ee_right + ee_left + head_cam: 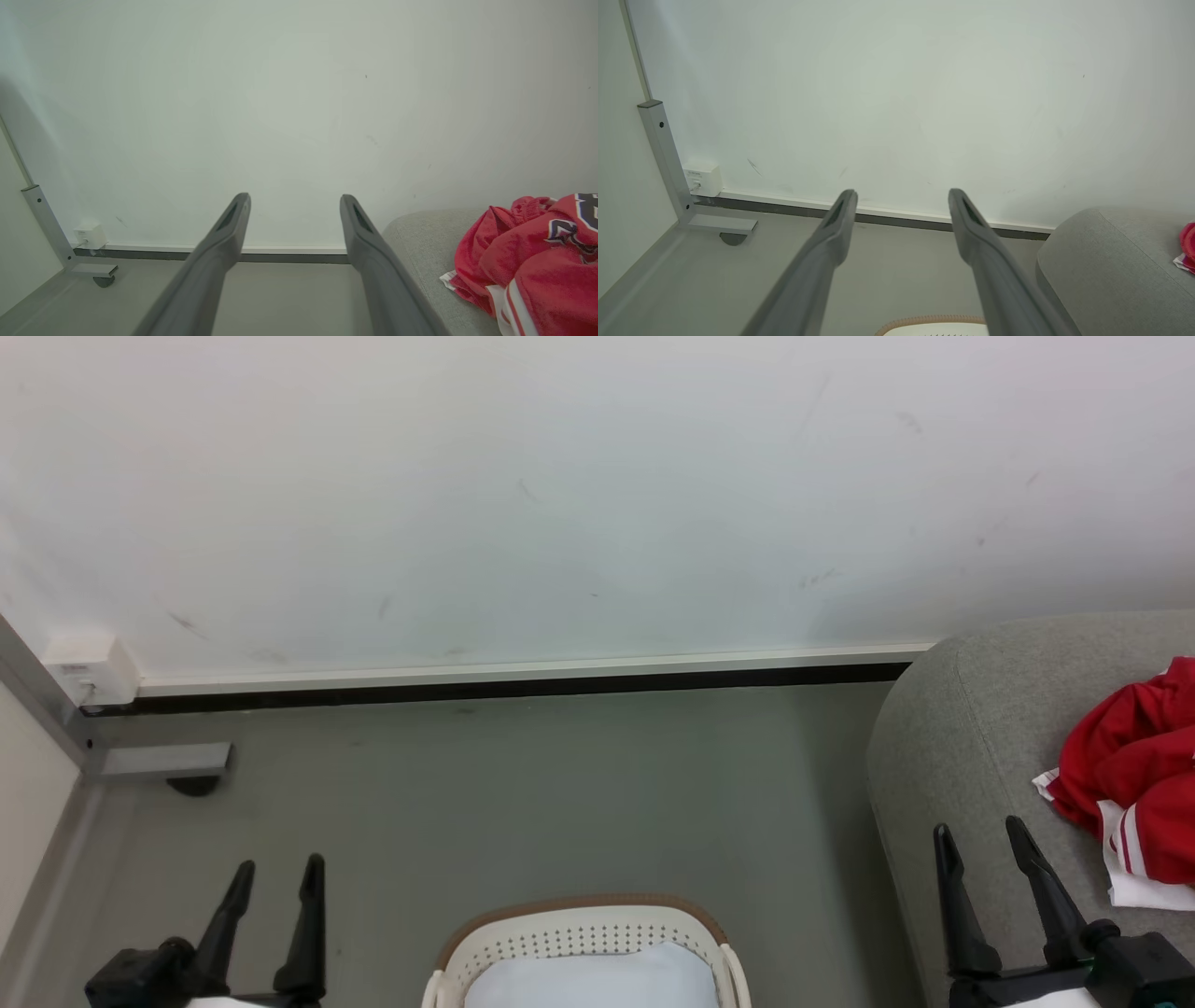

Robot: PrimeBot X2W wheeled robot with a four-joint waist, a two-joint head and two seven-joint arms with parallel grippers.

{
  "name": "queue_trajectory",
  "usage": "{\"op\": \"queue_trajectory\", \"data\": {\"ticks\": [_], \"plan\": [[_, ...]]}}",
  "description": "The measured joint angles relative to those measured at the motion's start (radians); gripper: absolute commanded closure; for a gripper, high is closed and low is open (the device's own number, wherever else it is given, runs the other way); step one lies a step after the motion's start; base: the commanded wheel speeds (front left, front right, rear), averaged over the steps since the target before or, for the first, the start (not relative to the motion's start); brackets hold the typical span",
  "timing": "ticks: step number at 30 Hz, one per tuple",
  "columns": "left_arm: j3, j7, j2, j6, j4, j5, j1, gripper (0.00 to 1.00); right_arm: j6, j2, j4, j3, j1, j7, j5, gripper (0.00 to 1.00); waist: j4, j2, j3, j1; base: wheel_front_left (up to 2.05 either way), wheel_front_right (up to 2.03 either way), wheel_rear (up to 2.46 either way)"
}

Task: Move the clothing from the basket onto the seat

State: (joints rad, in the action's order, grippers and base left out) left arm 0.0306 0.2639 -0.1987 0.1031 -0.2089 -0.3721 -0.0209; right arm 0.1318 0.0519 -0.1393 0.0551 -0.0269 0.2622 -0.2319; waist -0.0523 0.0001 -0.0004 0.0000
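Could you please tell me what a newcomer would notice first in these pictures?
The red sports clothing with white trim stands out, lying on the large light-grey upholstered seat at the right. At the bottom centre of the head view sits the white perforated plastic basket with a tan-brown rim, pale lining visible inside. The left gripper and right gripper flank it, dark fingers open and empty.
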Motion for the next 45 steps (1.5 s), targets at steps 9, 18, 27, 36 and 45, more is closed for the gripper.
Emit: {"op": "queue_trajectory", "data": {"ticks": [9, 18, 27, 36, 45], "plan": [[-0.035, 0.0, 0.035, 0.021, -0.019, 0.048, -0.009, 0.0, 0.0, -0.001, -0.008, 0.038, -0.032, 0.0, -0.032, 0.0, 0.002, 0.0, -0.001, 0.0, 0.0, 0.0, 0.0], [-0.031, 0.0, 0.044, 0.026, -0.019, 0.057, -0.012, 0.0, 0.0, -0.001, -0.02, 0.049, -0.032, 0.0, -0.041, 0.0, 0.003, 0.0, 0.002, 0.0, 0.0, 0.0, 0.0], [-0.012, -0.001, 0.052, 0.026, -0.049, 0.041, 0.006, 1.0, 0.0, -0.002, -0.051, 0.058, -0.009, -0.002, -0.042, 1.0, 0.004, 0.0, 0.001, 0.0, 0.0, 0.0, 0.0], [-0.023, -0.047, 0.065, 0.026, -0.058, -0.095, 0.009, 1.0, 0.0, 0.003, -0.059, 0.048, 0.002, -0.034, -0.198, 1.0, 0.007, 0.0, 0.002, 0.0, 0.0, 0.0, 0.0], [-0.038, -0.087, 0.076, 0.026, -0.057, -0.233, 0.002, 1.0, 0.0, 0.009, -0.067, 0.033, -0.004, -0.068, -0.351, 1.0, 0.011, 0.0, 0.002, 0.0, 0.0, 0.0, 0.0]]}}
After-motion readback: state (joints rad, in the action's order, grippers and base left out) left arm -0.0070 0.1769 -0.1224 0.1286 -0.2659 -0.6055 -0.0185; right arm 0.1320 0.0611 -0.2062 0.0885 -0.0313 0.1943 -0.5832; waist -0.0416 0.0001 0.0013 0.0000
